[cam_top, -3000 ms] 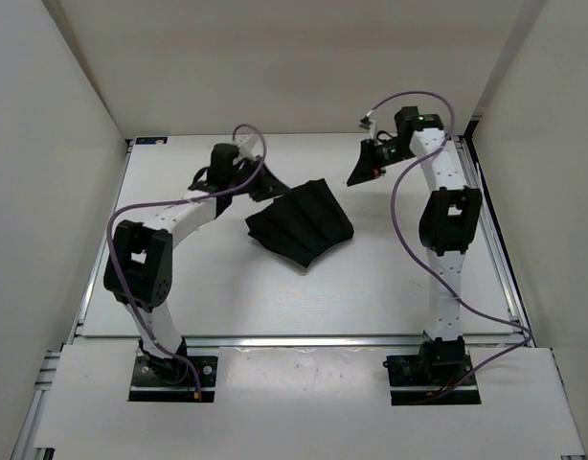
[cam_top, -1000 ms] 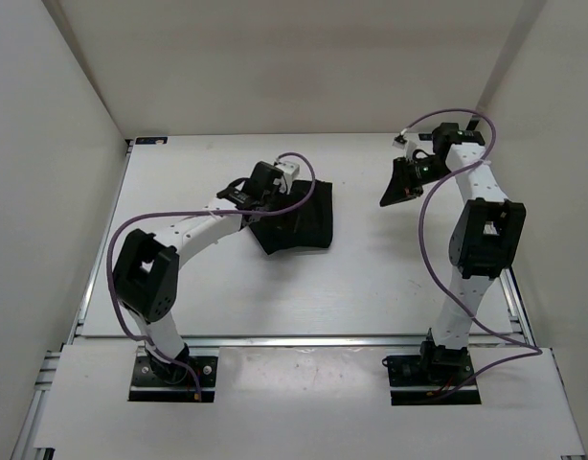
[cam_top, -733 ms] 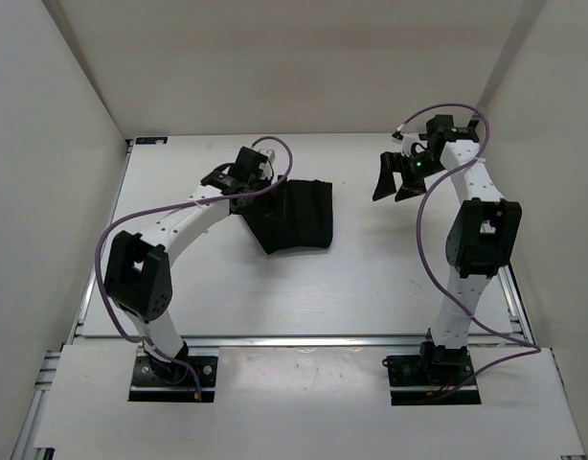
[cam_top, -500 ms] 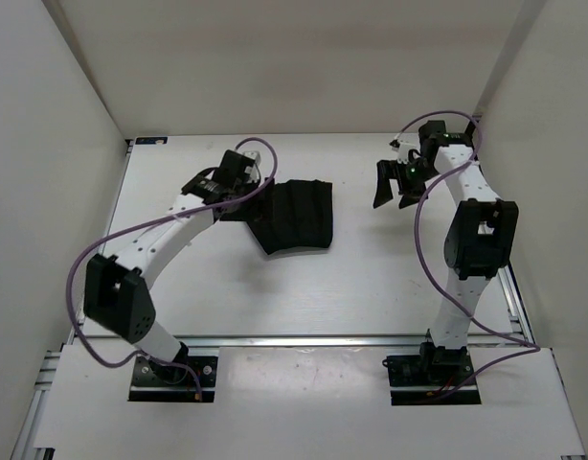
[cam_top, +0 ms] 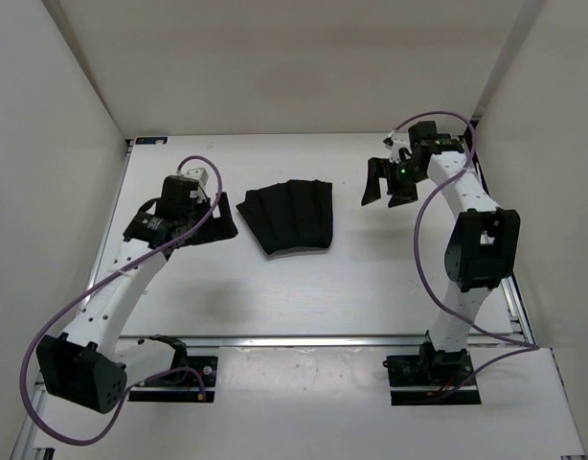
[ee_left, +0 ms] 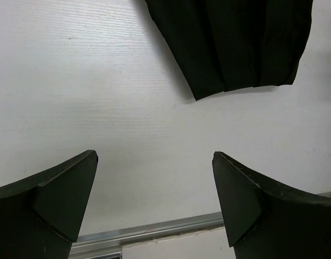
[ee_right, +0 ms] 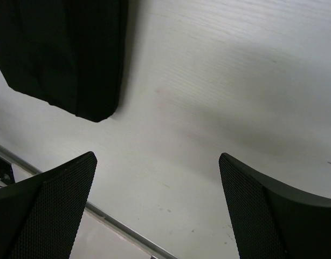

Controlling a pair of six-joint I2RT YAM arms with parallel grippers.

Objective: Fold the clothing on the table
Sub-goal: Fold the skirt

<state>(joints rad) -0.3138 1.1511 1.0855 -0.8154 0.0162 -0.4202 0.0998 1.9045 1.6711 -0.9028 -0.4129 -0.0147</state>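
The black clothing [cam_top: 289, 216] lies folded into a compact, pleated shape on the white table [cam_top: 371, 278], a little behind the middle. Its lower end shows at the top of the left wrist view [ee_left: 235, 48] and at the top left of the right wrist view [ee_right: 63, 54]. My left gripper [cam_top: 206, 222] hangs open just left of the clothing, apart from it, with nothing between its fingers [ee_left: 57, 199]. My right gripper [cam_top: 388, 184] stands open to the right of the clothing, also apart and empty, its fingers [ee_right: 262, 210] wide.
White walls close in the table on the left, back and right. An aluminium rail [cam_top: 304, 338] runs along the near edge, with both arm bases in front of it. Purple cables loop off both arms.
The left arm let the clothing go and drew back to the left, off the fabric. The right gripper opened and shifted slightly right. The clothing lies still.
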